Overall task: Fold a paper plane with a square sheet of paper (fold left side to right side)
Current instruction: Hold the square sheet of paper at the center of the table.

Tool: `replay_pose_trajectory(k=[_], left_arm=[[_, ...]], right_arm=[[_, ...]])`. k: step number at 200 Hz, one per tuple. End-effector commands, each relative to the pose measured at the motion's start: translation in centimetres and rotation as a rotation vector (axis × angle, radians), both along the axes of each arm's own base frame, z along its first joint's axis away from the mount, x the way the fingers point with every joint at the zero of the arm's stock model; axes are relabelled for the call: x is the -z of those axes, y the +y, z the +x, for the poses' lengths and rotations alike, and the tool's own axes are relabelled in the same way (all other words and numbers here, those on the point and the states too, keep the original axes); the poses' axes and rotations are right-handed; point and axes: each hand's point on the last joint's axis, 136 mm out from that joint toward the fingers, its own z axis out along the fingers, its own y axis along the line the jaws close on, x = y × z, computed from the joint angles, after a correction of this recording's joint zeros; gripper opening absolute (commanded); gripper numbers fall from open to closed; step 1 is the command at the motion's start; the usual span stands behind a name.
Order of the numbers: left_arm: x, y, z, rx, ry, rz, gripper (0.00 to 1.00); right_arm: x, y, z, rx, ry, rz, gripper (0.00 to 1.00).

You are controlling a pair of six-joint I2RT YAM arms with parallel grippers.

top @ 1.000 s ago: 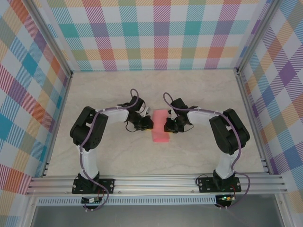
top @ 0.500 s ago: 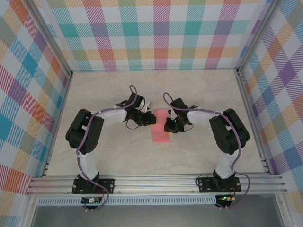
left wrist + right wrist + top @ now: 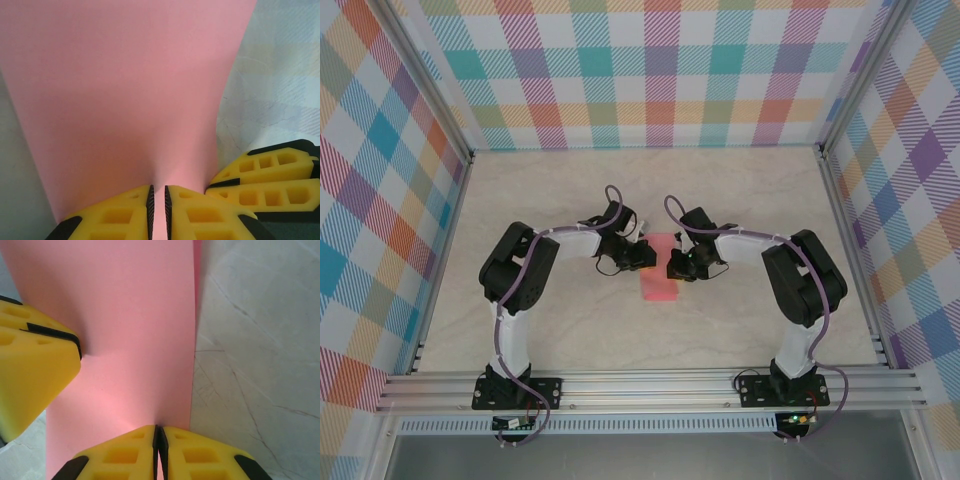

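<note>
square sheet of paper (image 3: 661, 283): salmon pink, pressed down from both sides; from above it reads as a narrow strip.
left gripper (image 3: 158, 195): yellow fingers almost together, with a thin slit between the pads and the pink paper visible through it. The paper dips where the fingertips press on it.
right gripper (image 3: 157, 435): fingers almost together on the paper, with a thin slit visible between the pads.
gripper spacing: the tips are near each other and face across the strip. Each wrist view has the other gripper's yellow fingers beside the paper.
paper location: middle of the table (image 3: 550, 320), its long sides running from the near edge toward the far edge and its near end lying flat.
arms: both reach inward from bases at the near edge, elbows bent outward.
table surface: pale and marbled.
surround: plaid walls (image 3: 650, 70) on three sides; aluminium rail (image 3: 650, 385) along the near edge.
</note>
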Motion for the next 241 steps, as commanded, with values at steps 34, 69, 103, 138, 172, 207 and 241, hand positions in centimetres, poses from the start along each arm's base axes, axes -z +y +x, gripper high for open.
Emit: replay_pose_trajectory(k=[34, 69, 103, 138, 172, 207, 241], left_arm=[[3.0, 1.4, -2.4, 0.018, 0.043, 0.113, 0.17], [3.6, 1.5, -2.9, 0.019, 0.052, 0.131, 0.17], [3.7, 1.6, -2.9, 0.019, 0.049, 0.142, 0.17], [3.7, 1.5, -3.0, 0.019, 0.05, 0.14, 0.17], [3.3, 1.5, -2.9, 0.025, 0.042, 0.137, 0.17], [2.6, 1.5, -3.2, 0.04, 0.03, 0.132, 0.17], [2.2, 1.5, -4.2, 0.066, 0.024, 0.124, 0.18]], right_arm=[[-3.2, 0.7, 0.4, -0.024, -0.026, 0.121, 0.14], [-6.9, 0.7, 4.2, 0.03, -0.096, 0.262, 0.13], [-6.7, 2.1, 6.9, 0.03, -0.1, 0.286, 0.11], [-4.7, 3.4, 8.7, 0.03, -0.066, 0.273, 0.11], [-1.7, 3.4, 9.0, 0.041, -0.014, 0.212, 0.11], [0.7, 2.1, 8.7, 0.061, 0.021, 0.112, 0.11], [2.3, 1.0, 8.0, 0.064, 0.054, 0.044, 0.11]])
